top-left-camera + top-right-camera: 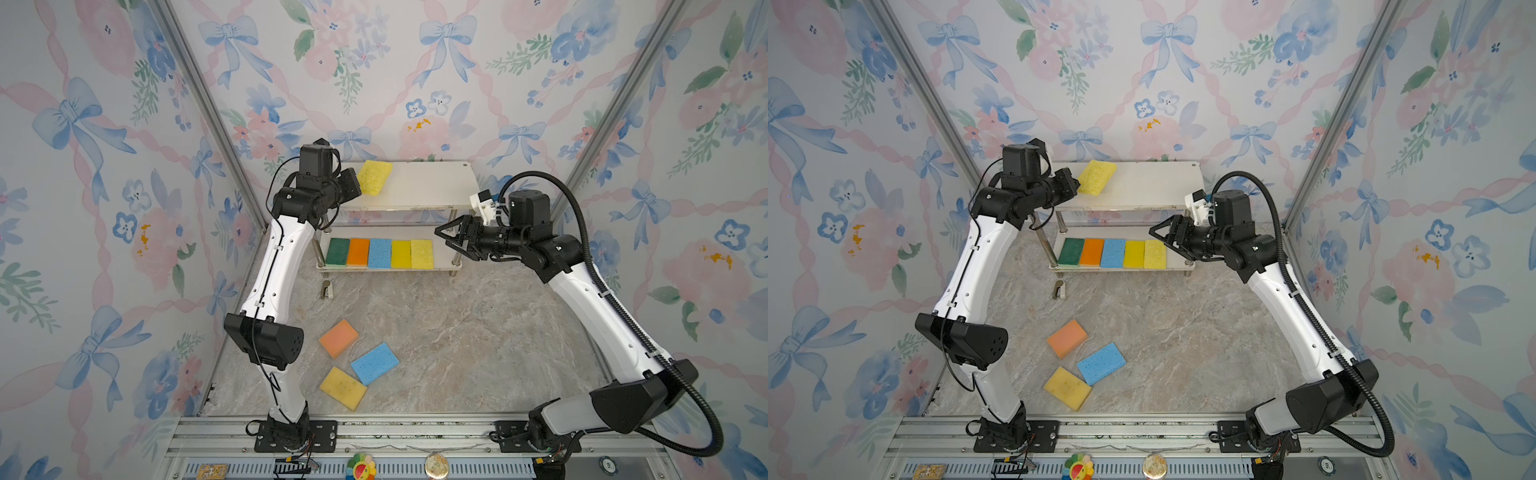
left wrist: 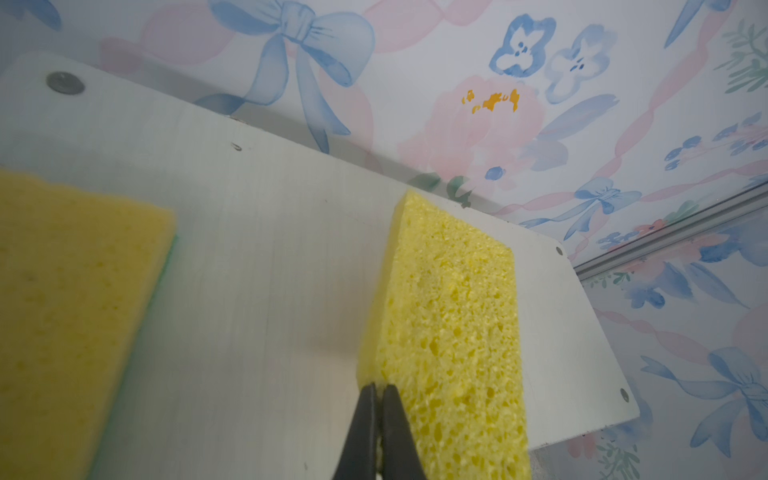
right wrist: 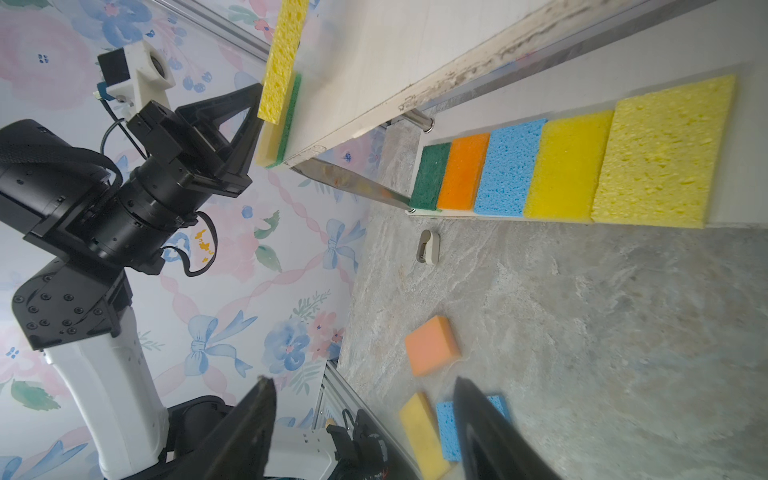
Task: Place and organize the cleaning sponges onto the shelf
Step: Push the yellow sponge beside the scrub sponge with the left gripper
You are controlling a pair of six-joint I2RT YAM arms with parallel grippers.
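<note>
- Pale yellow sponge (image 2: 449, 332): you have it tilted on the top board (image 1: 428, 187) of the shelf (image 3: 374, 62), its near corner right at the tips of the left end effector (image 2: 379, 388).
- Left end effector: fingers pressed together with barely a slit. Whether they pinch any of that corner cannot be told.
- Green-backed sponge (image 2: 70, 299): flat on the same board, just beside the left end effector, with bare board between it and the tilted one.
- Right end effector (image 3: 361, 380): jaws wide apart, holding nothing, near the end of the lower board (image 3: 519, 112).
- Row of five sponges (image 1: 379, 253): edge to edge on the lower board, below the left end effector. The pale yellow end is nearest the right end effector.
- Peach sponge (image 1: 338, 338), blue sponge (image 1: 375, 363) and yellow sponge (image 1: 343, 388): loose on the tabletop (image 1: 478, 332), well apart from both end effectors, with blue touching yellow.
</note>
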